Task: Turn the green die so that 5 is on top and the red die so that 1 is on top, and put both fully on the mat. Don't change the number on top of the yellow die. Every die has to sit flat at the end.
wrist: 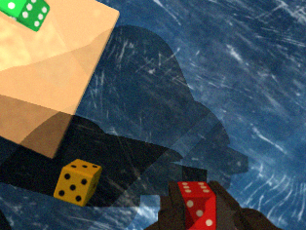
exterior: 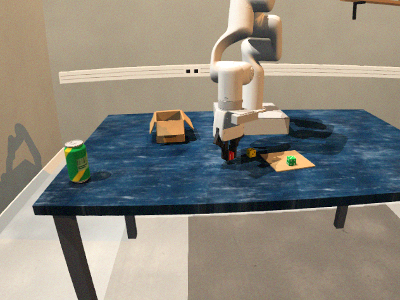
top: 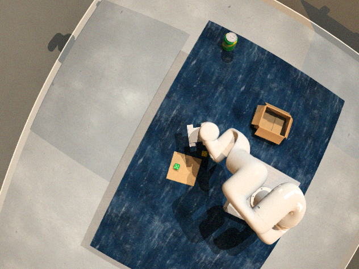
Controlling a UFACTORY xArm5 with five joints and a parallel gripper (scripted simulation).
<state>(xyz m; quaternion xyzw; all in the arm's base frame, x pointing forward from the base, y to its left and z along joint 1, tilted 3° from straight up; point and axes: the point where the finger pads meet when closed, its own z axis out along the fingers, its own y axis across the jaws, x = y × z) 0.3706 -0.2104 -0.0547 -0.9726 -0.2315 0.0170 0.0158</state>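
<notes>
1. Far left in the exterior view: green and yellow can [top: 229, 41] [exterior: 76, 162], upright on the blue worktop [top: 246, 80] [exterior: 145, 180] [wrist: 263, 97], near its edge.
2. Next: cardboard box [top: 266, 134] [exterior: 170, 129], flaps open, standing on the worktop, well apart from the dice.
3. End effector [top: 193, 135] [exterior: 230, 156] [wrist: 191, 199]: pointing down, fingers partly open and closed against the sides of the red die [exterior: 231, 155] [wrist: 199, 207].
4. Red die: gripped off the mat, seemingly just above the worktop. Six and three pips read on two faces in the wrist view; the six also faces the exterior camera.
5. Yellow die [top: 204, 153] [exterior: 250, 152] [wrist: 78, 182]: on the worktop, between the end effector and the mat, near the mat's corner, not on it. The wrist view shows a face with five pips.
6. Tan square mat [top: 182, 176] [exterior: 274, 162] [wrist: 49, 83]: flat on the worktop, partly shadowed.
7. Green die [top: 176, 166] [exterior: 291, 160] [wrist: 29, 12]: flat and fully on the mat, 5 on top in the top view.
</notes>
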